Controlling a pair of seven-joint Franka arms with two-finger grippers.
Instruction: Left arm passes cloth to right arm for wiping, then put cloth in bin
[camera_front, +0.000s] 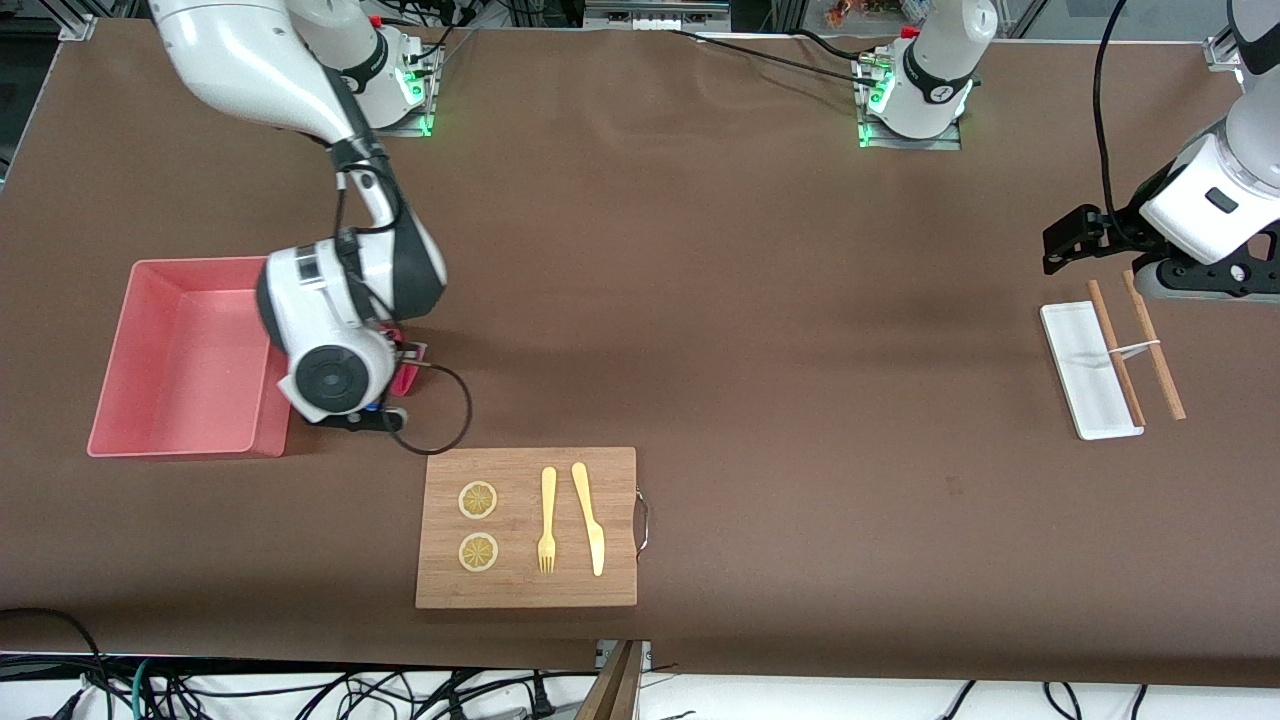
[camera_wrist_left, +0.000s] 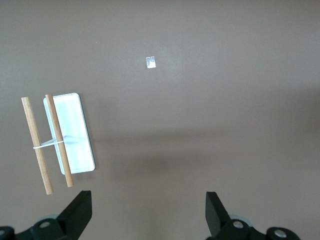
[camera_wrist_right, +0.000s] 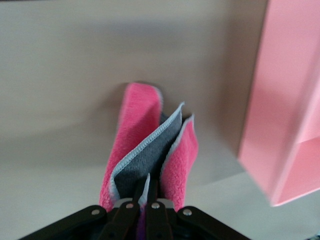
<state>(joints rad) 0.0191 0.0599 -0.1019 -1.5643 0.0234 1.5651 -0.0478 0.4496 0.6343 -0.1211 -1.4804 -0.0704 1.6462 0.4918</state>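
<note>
The right end effector (camera_wrist_right: 145, 202) is clamped on the folded cloth (camera_wrist_right: 150, 150), which hangs just beside the bin (camera_front: 185, 355). The left end effector (camera_wrist_left: 148, 212), spread wide and empty, waits over the bench (camera_front: 760, 300) near the white tray (camera_front: 1085, 375) and wooden sticks (camera_front: 1135, 345).

The bin (camera_front: 180, 360) sits at the right arm's end of the bench (camera_front: 760, 300), the cloth (camera_front: 408, 365) just beside it, the board (camera_front: 527, 527) nearer the front camera.
</note>
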